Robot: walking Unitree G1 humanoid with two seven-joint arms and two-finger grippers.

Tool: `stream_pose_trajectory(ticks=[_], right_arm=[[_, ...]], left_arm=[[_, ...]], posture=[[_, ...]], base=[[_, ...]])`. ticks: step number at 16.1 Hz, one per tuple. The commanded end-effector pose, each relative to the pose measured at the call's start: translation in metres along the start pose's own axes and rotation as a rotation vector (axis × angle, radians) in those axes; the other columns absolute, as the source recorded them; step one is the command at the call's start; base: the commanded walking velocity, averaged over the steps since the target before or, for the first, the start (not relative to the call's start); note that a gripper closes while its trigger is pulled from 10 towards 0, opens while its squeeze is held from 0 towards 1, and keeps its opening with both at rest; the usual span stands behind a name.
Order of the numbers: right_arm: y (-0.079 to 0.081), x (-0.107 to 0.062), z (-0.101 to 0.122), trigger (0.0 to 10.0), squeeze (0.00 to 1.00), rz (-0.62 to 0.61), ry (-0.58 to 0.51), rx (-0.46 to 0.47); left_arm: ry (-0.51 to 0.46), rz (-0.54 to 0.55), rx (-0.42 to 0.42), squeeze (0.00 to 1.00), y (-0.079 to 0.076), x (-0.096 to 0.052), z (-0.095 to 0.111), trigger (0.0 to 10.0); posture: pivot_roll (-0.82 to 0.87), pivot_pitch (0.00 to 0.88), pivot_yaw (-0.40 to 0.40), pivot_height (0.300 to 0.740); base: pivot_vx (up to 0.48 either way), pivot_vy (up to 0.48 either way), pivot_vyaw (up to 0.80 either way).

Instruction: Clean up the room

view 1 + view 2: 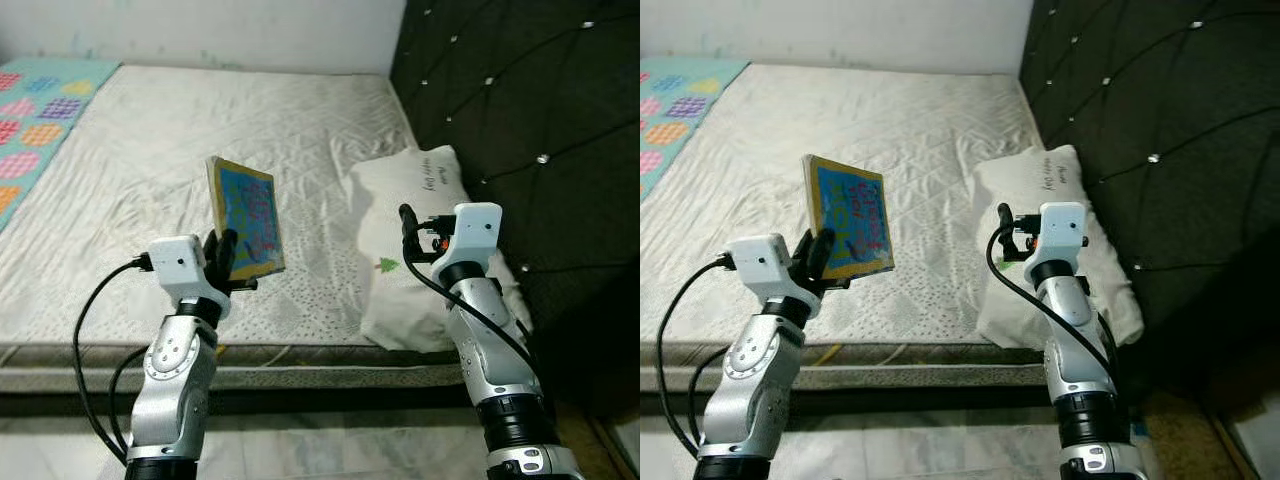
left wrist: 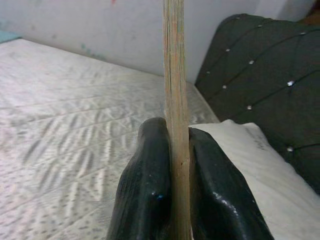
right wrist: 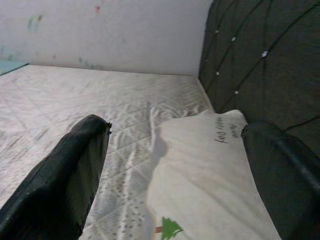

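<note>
A bedroom: a bare quilted mattress [image 1: 200,150], a white pillow [image 1: 420,240] and a dark tufted headboard [image 1: 530,110].

Glossy printed cardboard book [image 1: 247,217] with raw fibrous page edges, pinched between smooth shiny black fingers [image 2: 145,195], matt quilted cloth mattress [image 1: 200,150], soft white cotton pillow [image 1: 420,230] at 3 o'clock, dark buttoned velvety headboard [image 1: 530,110], brushed silver metal arms [image 1: 175,390]

Blue-covered book [image 1: 247,217] stands upright above the mattress [image 1: 150,170].
</note>
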State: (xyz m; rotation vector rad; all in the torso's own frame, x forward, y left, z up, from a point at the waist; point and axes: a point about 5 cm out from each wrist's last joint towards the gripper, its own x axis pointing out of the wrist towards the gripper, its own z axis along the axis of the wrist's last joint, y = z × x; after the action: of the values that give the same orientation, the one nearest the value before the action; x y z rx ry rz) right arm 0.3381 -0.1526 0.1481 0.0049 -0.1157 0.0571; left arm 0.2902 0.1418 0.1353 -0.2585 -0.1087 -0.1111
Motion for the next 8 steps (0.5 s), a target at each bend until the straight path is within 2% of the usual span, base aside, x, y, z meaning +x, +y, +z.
stream_pose_trajectory(ticks=[1, 8], right_arm=[[-0.0005, 0.0001, 0.0023, 10.0, 0.00, 0.000, -0.011, -0.002], [-0.0005, 0.0003, 0.0019, 10.0, 0.00, 0.006, -0.012, -0.011]], left_arm=[[-0.050, -0.032, -0.002, 0.00, -0.0050, 0.0015, 0.0094, 10.0], [-0.042, -0.040, -0.011, 0.00, -0.0052, 0.0023, 0.0085, 10.0]], posture=[[0.02, 0.107, -0.060, 0.740], [0.02, 0.107, -0.056, 0.740]], base=[[0.330, 0.000, 0.00], [0.324, 0.000, 0.00]])
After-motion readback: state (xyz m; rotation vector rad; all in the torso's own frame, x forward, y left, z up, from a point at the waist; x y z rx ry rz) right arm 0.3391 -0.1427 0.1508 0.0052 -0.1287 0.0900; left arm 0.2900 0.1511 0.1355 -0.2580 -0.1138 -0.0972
